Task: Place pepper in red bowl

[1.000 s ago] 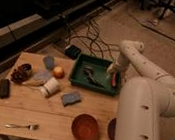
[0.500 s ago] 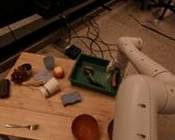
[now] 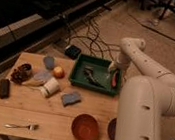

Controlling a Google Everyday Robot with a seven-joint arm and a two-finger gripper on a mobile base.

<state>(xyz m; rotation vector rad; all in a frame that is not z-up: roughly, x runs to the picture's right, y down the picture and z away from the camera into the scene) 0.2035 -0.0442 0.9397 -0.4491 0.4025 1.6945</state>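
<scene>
Red-orange pepper (image 3: 114, 79) lies unlifted in the green tray (image 3: 81, 64), our gripper (image 3: 114, 69) poised over it, claw spread, while the red bowl (image 3: 85, 126) at six o'clock waits empty.

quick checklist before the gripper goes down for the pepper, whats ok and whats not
1. Gripper open: ok.
2. Gripper above the pepper, at the tray's right side: ok.
3. Pepper apart from the dark things mid-tray: ok.
4. Pepper held: not ok, it lies in the tray.
5. Red bowl empty, at the table's near edge: ok.
6. Exact alignment of gripper with pepper: cannot tell.
</scene>
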